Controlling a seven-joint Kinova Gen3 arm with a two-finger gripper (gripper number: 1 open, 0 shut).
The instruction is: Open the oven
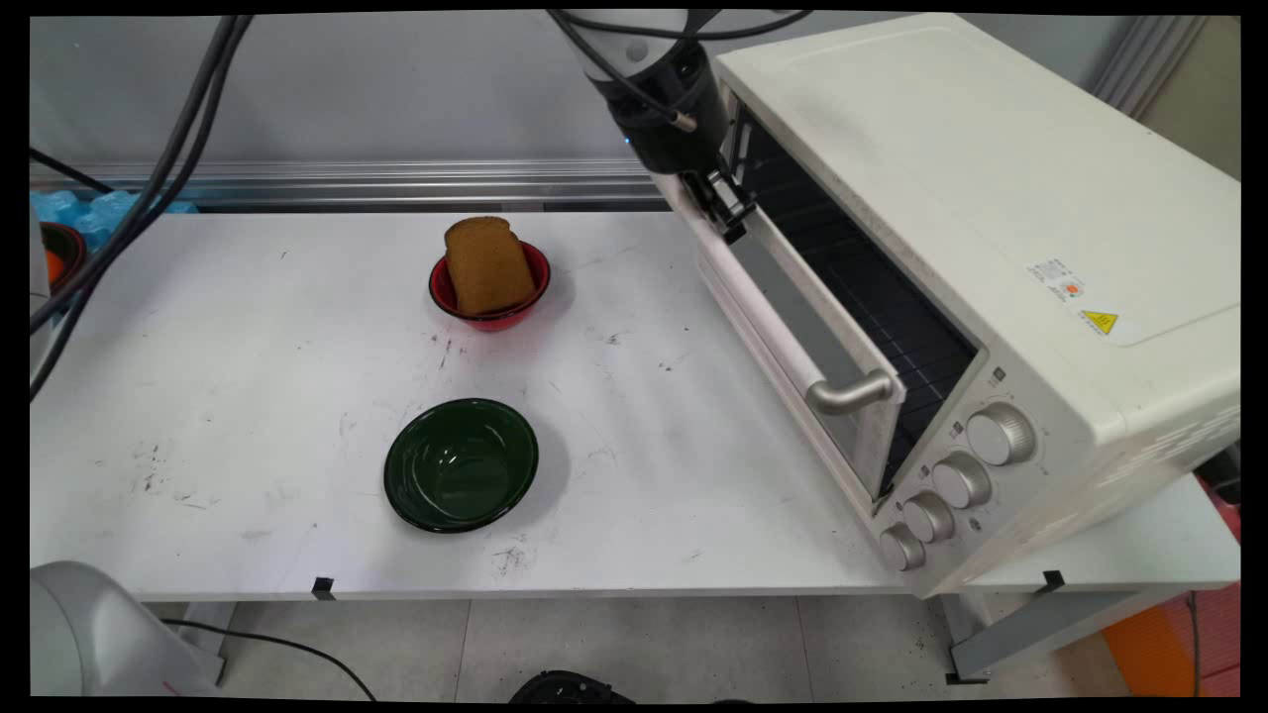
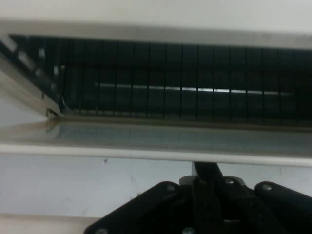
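My gripper [image 1: 731,213] hangs at the far top corner of the toaster oven's door [image 1: 792,307], which stands partly open and tilts outward. Its fingers look shut together, and their tips rest at the door's upper edge with nothing held. The white toaster oven [image 1: 991,198] fills the table's right side, and its dark rack shows behind the door. In the hand view my gripper [image 2: 207,171] sits just below the door's rim [image 2: 146,152], with the wire rack [image 2: 170,83] beyond it. The door's long handle [image 1: 852,391] runs from a metal bracket at the near end to close by the gripper.
A brown slice of bread [image 1: 485,262] stands in a red bowl [image 1: 490,317] at the table's middle back. A dark green bowl [image 1: 461,463], with nothing in it, sits nearer the front. Several knobs [image 1: 956,480] line the oven's near end. Black cables [image 1: 149,188] hang at the left.
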